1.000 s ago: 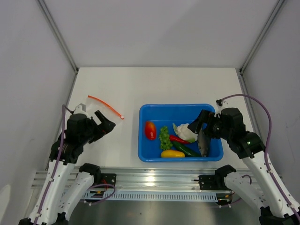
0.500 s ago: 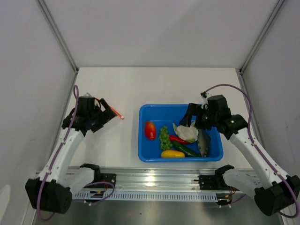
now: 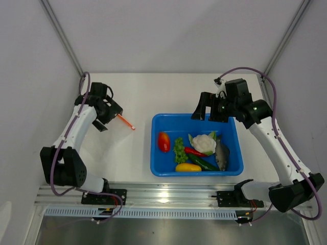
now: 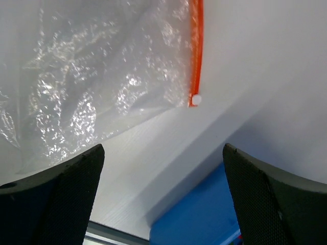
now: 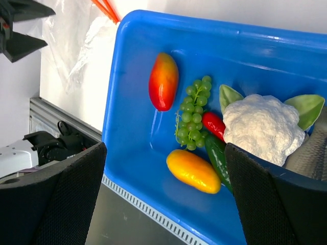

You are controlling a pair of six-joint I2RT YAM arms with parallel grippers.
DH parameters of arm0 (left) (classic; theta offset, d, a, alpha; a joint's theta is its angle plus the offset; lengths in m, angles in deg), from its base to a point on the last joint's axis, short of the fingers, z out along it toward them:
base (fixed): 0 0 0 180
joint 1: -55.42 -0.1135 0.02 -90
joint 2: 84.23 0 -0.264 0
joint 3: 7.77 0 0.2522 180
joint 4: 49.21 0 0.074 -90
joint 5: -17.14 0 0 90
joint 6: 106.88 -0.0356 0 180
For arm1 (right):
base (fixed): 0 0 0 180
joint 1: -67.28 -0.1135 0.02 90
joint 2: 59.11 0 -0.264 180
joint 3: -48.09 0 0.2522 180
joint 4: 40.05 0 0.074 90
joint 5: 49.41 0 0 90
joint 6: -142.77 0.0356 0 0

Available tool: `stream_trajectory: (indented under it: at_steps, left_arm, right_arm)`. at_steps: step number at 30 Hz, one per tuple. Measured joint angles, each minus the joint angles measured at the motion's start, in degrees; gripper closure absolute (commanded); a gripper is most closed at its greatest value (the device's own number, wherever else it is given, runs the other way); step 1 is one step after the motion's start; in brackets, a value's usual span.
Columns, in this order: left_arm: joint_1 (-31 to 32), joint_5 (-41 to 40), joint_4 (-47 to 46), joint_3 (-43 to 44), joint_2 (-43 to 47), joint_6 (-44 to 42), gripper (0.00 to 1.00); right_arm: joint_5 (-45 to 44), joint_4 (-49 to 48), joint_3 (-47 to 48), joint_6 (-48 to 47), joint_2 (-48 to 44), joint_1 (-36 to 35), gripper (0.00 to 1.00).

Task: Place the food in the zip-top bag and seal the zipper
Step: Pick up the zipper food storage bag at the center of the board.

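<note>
The food lies in a blue tray (image 3: 194,118): a red tomato (image 5: 163,81), green grapes (image 5: 193,112), a red chili (image 5: 214,125), a yellow squash (image 5: 193,171), a dark cucumber (image 5: 218,158), a white cauliflower (image 5: 263,127) and a grey fish (image 5: 309,153). The clear zip-top bag (image 4: 92,87) lies flat on the table left of the tray, its orange zipper (image 4: 196,46) (image 3: 125,121) along one edge. My left gripper (image 3: 108,117) (image 4: 163,148) hangs open over the bag, holding nothing. Above the tray's far rim my right gripper (image 3: 208,113) (image 5: 164,148) is open and empty.
Grey walls close in the white table (image 3: 168,92) on three sides. A metal rail (image 3: 168,196) with the arm bases runs along the near edge, just below the tray.
Both arms have stretched away from the near edge. The left gripper moved out over the bag's zipper end; the right gripper rose from over the fish to the tray's far rim.
</note>
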Motion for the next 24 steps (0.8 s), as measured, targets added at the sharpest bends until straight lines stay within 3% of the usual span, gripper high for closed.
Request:
stream_trajectory:
  at_steps: [8,24]
  left_arm:
    - [-2.4,-6.9,4.5,14.6,-17.3,2.4,0.0]
    - [-2.8,-9.1,14.9,44.4,-44.7,5.6,0.0]
  right_arm:
    - [-1.6,1.3,0.9,-0.1,4.1,0.0,0.0]
    - [-6.6,3.0,-0.5,0.3,5.0,0.4,0.01]
